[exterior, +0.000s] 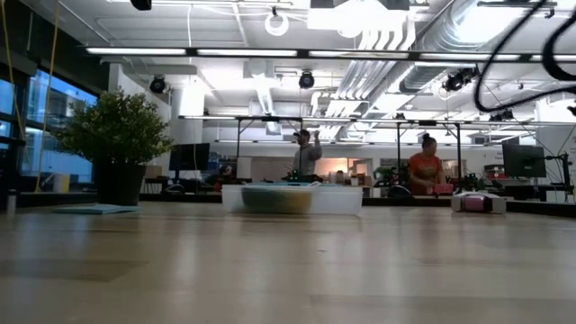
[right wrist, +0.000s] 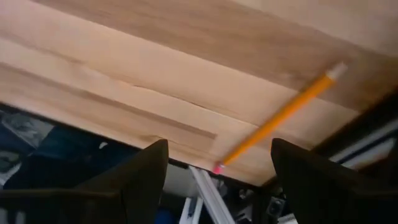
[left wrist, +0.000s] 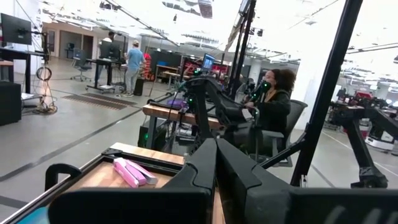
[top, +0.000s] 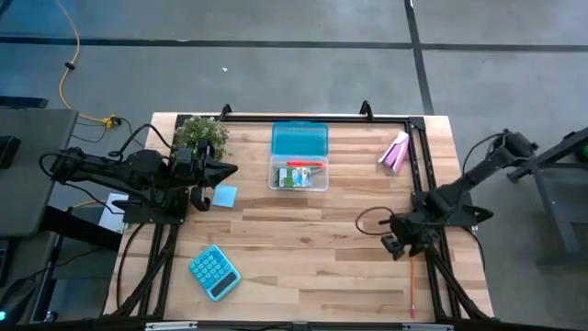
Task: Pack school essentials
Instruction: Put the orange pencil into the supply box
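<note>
A thin orange pencil (top: 413, 292) lies flat near the table's near right corner. It also shows in the right wrist view as the pencil (right wrist: 280, 118) with its pink eraser end toward the edge. My right gripper (top: 395, 243) hovers just beyond the pencil's far end, open (right wrist: 217, 180), touching nothing. My left gripper (top: 227, 170) is shut (left wrist: 216, 167) at the table's left side, above and apart from the light-blue note pad (top: 224, 196), which lies flat. A clear box (top: 299, 174) with its teal lid (top: 299, 140) open holds a green-and-white packet, a red pen and other small items.
A potted plant (top: 202, 134) stands at the far left. A teal calculator (top: 214, 272) lies at the near left, and a pink-and-white stapler (top: 395, 152) at the far right. A black frame rail (top: 424, 165) runs along the right edge. People stand in the room behind (exterior: 306, 153).
</note>
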`<action>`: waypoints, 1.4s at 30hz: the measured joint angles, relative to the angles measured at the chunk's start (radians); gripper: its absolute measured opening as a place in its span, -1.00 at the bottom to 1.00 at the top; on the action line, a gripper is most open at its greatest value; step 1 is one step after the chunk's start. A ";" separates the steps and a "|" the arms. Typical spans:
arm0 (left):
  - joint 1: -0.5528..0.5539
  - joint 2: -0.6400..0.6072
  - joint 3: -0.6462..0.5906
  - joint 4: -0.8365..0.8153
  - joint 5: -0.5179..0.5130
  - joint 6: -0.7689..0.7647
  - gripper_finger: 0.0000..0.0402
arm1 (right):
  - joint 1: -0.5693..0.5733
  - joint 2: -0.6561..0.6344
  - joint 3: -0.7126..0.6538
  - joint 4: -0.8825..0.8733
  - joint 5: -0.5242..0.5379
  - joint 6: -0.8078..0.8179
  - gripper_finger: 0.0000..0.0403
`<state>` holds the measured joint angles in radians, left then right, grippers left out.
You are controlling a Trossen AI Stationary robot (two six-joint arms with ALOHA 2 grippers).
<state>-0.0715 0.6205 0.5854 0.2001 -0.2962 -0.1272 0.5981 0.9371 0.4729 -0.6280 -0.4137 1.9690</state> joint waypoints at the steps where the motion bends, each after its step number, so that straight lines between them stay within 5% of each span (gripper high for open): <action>1: 0.000 0.000 0.000 0.000 0.000 0.000 -1.00 | 0.017 0.001 -0.013 0.013 -0.008 0.030 0.37; 26: 0.000 0.000 0.000 0.000 -0.004 0.008 -1.00 | 0.109 0.402 -0.019 0.146 -0.077 -0.002 0.37; 36: 0.000 0.000 0.000 0.006 -0.006 0.008 -1.00 | 0.108 0.428 -0.018 0.175 -0.075 -0.134 0.37; 42: 0.000 0.000 0.000 0.006 -0.006 0.008 -1.00 | 0.109 0.427 -0.020 0.180 -0.084 -0.166 0.12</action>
<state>-0.0715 0.6205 0.5854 0.2066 -0.3023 -0.1192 0.7067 1.3643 0.4530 -0.4477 -0.4973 1.8031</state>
